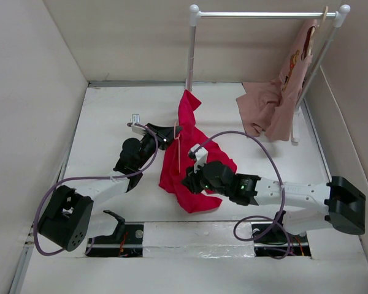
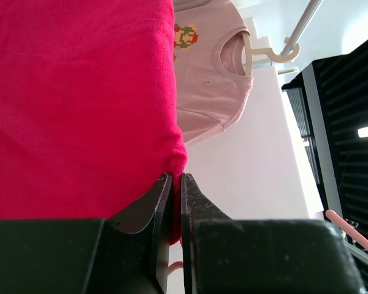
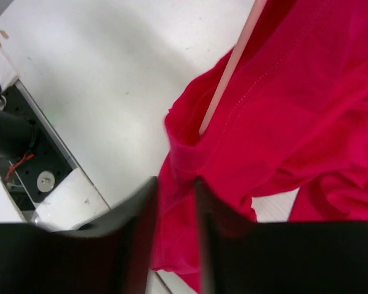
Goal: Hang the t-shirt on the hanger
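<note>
Left of centre over the table (image 1: 104,116), the left gripper (image 2: 176,176) pinches an edge of the t-shirt (image 1: 193,147), which hangs down over mid-table with the hanger (image 3: 230,67) tucked inside. Just right, the right gripper (image 3: 175,184) straddles a hem fold, jaws narrowly apart; whether they grip it I cannot tell.

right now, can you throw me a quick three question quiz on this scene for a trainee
1. True or false: the left tool is shut on the bright crimson-red cloth t-shirt.
2. Where is the dusty pink printed shirt? A: hanging from the metal garment rail at the back right. B: folded at the table's near edge. C: draped over the crimson t-shirt.
3. In the right wrist view, what thin rod runs into the crimson cloth?
Key: 1 true. 2 A. 3 the thin salmon-pink wire hanger.
</note>
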You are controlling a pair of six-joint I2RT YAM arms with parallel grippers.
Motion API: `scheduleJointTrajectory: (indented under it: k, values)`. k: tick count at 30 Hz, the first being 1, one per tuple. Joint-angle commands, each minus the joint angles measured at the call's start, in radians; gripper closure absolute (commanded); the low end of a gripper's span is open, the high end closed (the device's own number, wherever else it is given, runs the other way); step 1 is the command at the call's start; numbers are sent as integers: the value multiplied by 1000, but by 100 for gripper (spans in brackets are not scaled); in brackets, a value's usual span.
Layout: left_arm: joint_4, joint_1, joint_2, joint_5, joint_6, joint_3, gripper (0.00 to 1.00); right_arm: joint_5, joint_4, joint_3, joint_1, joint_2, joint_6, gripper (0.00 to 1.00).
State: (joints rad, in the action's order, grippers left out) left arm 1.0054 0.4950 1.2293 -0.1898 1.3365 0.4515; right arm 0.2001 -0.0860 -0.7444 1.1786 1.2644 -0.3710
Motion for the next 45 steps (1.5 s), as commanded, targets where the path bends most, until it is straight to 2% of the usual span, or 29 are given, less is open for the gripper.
scheduleJointTrajectory:
  k: [1,4,7,15,16,19,21,24,25,26,30,31,33,34,35,45]
  values:
    - [96,-6,-7,-26,6,7,100,-36,-100,-16,-8,16,-5,73]
    - [87,-6,-10,-33,1,12,100,8,-118,-19,-17,26,-2,89]
    - [81,-6,-22,-25,1,0,100,38,-126,-26,-17,27,18,100]
    - [81,-6,-30,-19,0,-13,100,79,-97,-44,-17,12,9,100]
    - [82,-6,-31,-17,-2,-14,100,70,-89,-47,-28,24,-5,86]
    - [94,-6,-27,-11,0,-23,100,33,-84,-33,-28,36,-19,63]
    - [99,-6,-21,-17,1,-16,100,7,-115,-16,-28,38,-34,63]
    - [116,-6,-13,-20,7,-25,100,-21,-156,7,-28,44,-40,68]
    - [119,-6,-10,-22,10,-24,100,-18,-153,7,-28,47,-42,82]
    - [118,-6,-4,-23,10,-23,100,-10,-153,5,-28,49,-45,84]
    - [124,-6,-10,-17,12,-28,100,-39,-141,-22,-37,73,-32,76]
    - [122,-6,-11,-17,12,-30,100,-41,-127,-29,-37,78,-32,77]
    - [121,-6,-13,-20,12,-28,100,-39,-123,-35,-37,88,-32,86]
    - [122,-6,-16,-19,12,-30,100,-41,-126,-35,-37,89,-32,98]
    - [122,-6,-17,-16,10,-31,100,-36,-126,-35,-37,89,-31,100]
    - [134,-6,4,-28,16,-37,100,90,-130,-58,-37,-13,14,100]
